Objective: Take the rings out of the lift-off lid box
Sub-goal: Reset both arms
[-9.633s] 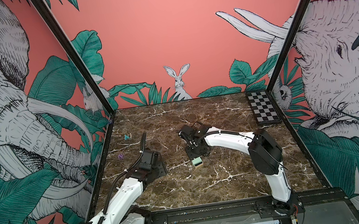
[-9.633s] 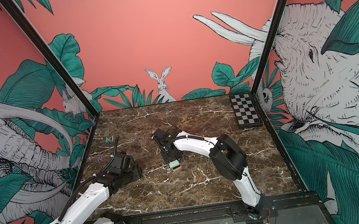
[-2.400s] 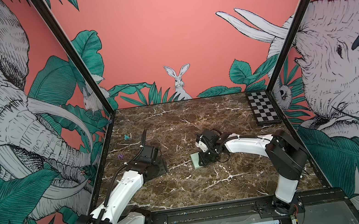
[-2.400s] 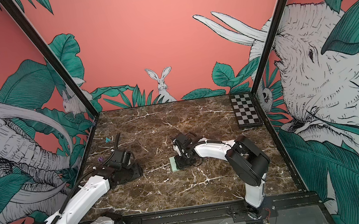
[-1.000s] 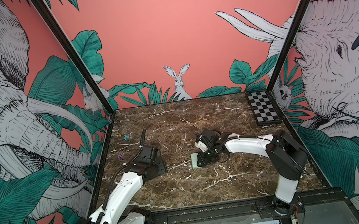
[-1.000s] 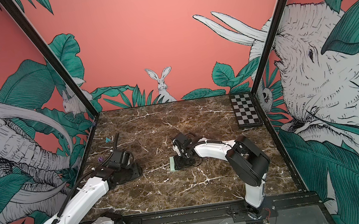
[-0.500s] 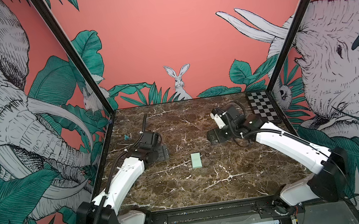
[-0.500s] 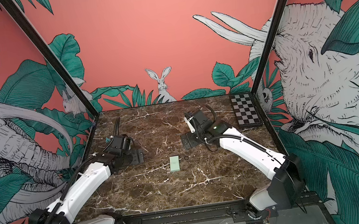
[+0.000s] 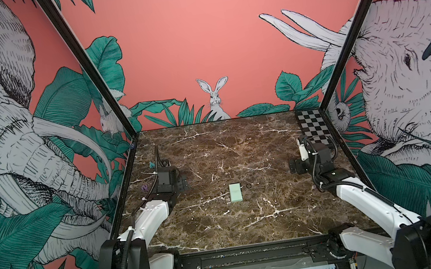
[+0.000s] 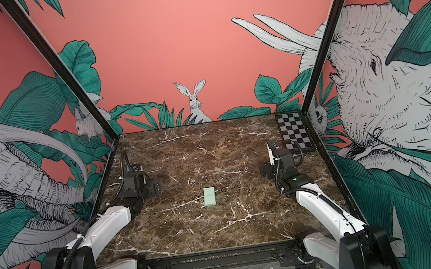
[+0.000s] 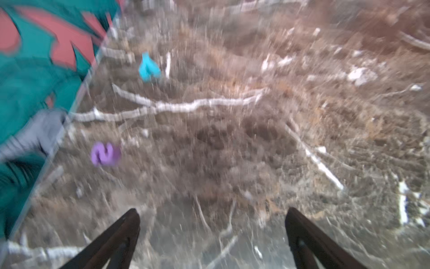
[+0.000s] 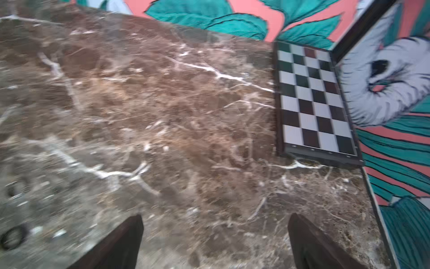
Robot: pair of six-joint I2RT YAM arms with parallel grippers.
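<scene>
In both top views the lift-off lid box lies flat near the middle of the marbled surface, mint lid facing up. One small dark ring lies on the bare surface just beside the box's far end, on the right arm's side, not touching it. The left end effector and the right end effector sit at opposite sides, well apart from the box, and neither holds anything. A checkerboard occupies the far corner behind the right arm. A teal lump and a purple lump lie by the wall next to the left arm.

The left wrist view is blurred. The left end effector is spread wide over bare marble, with the teal lump and purple lump ahead, near the wall.

The right wrist view, also blurred, shows the right end effector spread wide and empty. The ring lies at the picture's edge and the checkerboard beyond.
</scene>
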